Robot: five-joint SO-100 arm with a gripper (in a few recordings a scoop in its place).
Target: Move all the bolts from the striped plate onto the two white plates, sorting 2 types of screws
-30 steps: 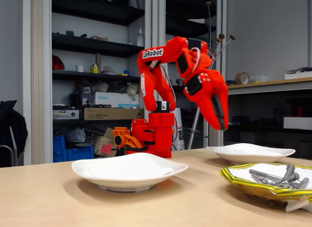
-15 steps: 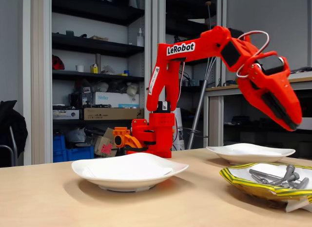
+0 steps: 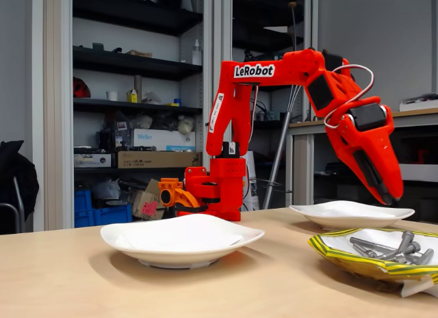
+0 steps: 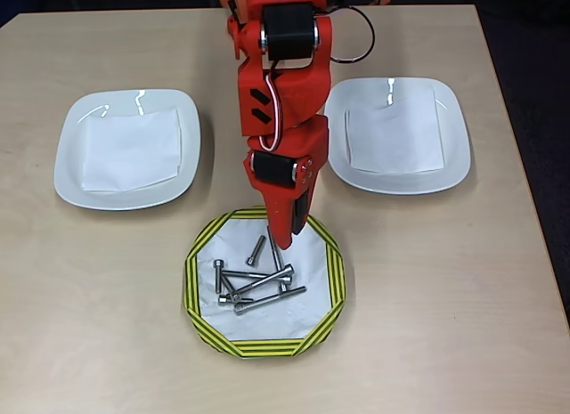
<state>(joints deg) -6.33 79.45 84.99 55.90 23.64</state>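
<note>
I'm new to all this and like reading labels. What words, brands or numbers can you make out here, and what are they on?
"LeRobot": white label on the red arm's upper link.
"Weller": white box on the shelf behind the table.
White strip sticker down the arm's lower link: too small to read.
Other shelf boxes and items: print blurred.
Overhead view: no readable text.

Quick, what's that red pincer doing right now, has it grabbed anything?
Pincer: holding nothing, poised above the striped plate; nearly closed; whether starting to open cannot be told.
</note>
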